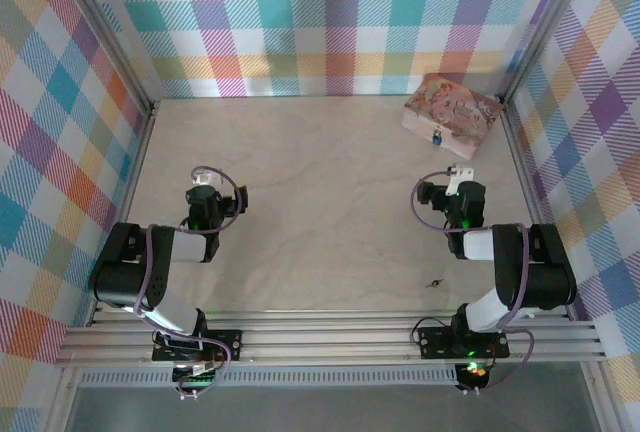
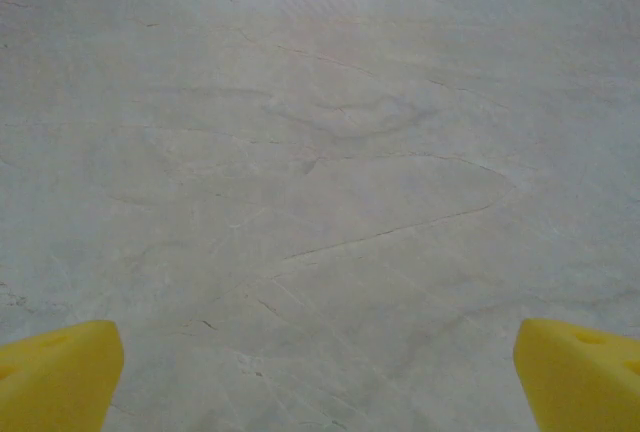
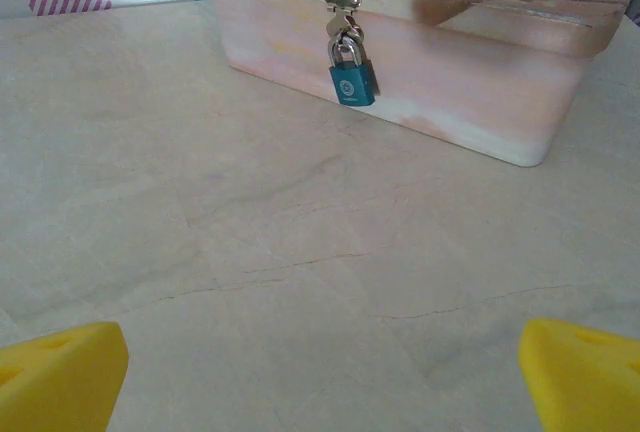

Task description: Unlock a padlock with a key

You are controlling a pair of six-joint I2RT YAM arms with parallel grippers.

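Spread wide, empty: left gripper [image 2: 320, 377], right gripper [image 3: 320, 382]. Ahead of right gripper, padlock [image 3: 352, 80] hangs on tin [image 3: 470, 102]; key [image 1: 435, 282] lies behind that gripper. Fetch key 1st, pinch bow, blade free.

You have the tin [image 1: 452, 112] at two o'clock on the worktop [image 1: 320, 192], in the far right corner; the padlock [image 3: 352, 80] hangs on its near face. What seems to be the key [image 1: 434, 282] lies at five o'clock, well apart from both.
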